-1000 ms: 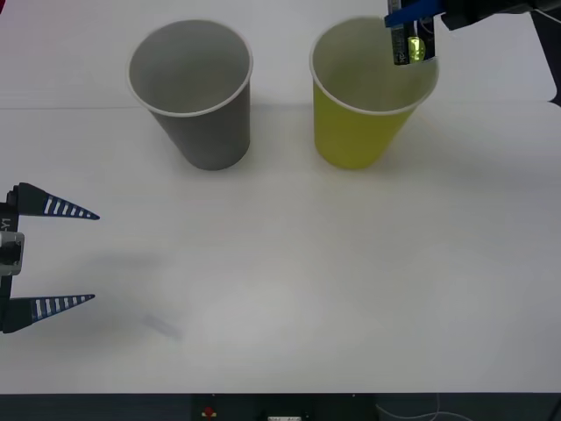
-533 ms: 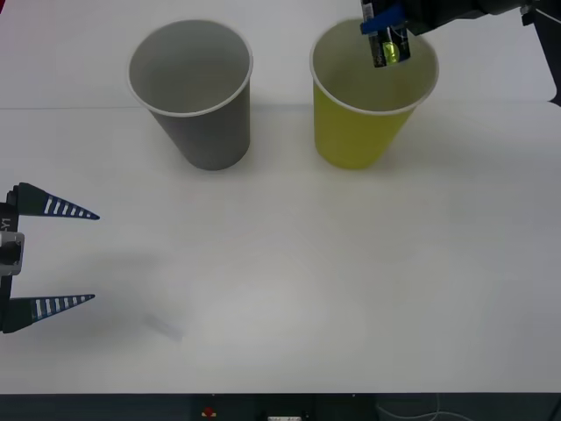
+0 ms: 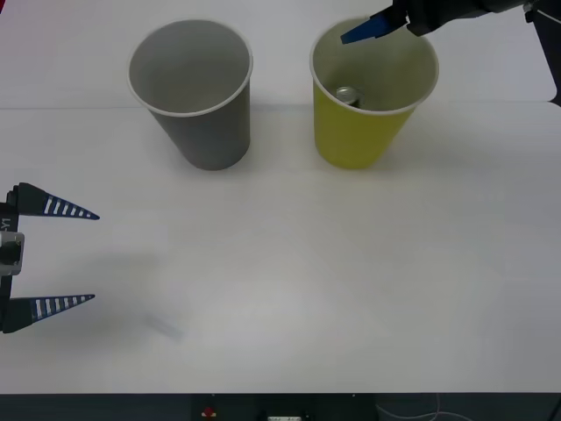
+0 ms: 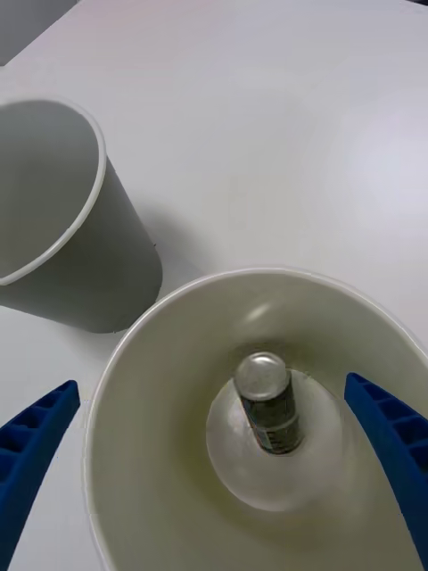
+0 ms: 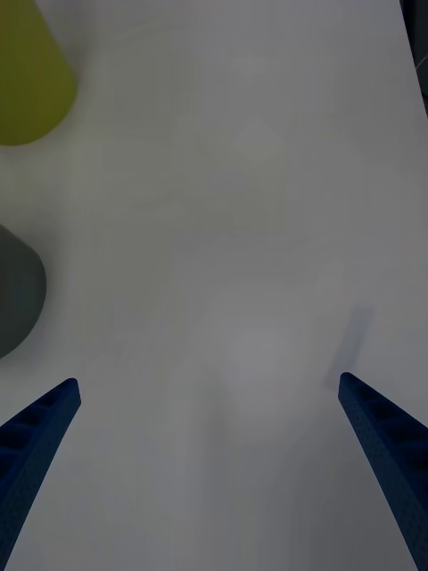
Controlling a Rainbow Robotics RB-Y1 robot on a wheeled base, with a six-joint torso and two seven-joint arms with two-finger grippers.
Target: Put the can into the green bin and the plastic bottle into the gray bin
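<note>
R gripper [image 4: 214, 464] is spread wide w/ nothing in it, hovering over the mouth of the green bin [image 3: 364, 132]. I see the two blue fingertips [image 4: 36, 428] straddling the rim in the R wrist cam.

Directly under the R gripper, between the fingers: the can [image 4: 266, 401], down at the bottom of the green bin, silver top toward the cam, long axis leaning a bit off vertical, seems propped against the inner wall. In the front cam only its top [image 3: 348, 95] peeks above the near rim. So I judge the can done.

Next out from the R gripper: the gray bin [image 3: 191, 92], just beside the green one, upright, mouth open, nothing visible inside it.

L gripper [image 3: 53, 257] is well apart from both bins, parked above the near-left of the table [image 3: 307, 263], fingers also fully apart, holding nothing. L wrist cam has bare tabletop between the fingers, w/ both bins off at the frame edge.

Key relation for the next move: the gray bin is on the L arm's side, so I'd guess L arm is the nearer one for the bottle drop. But I can't find a plastic bottle anywhere, so can't give its bearing or long axis from either gripper. I need the bottle located before I commit an arm. R is already above the rim.
</note>
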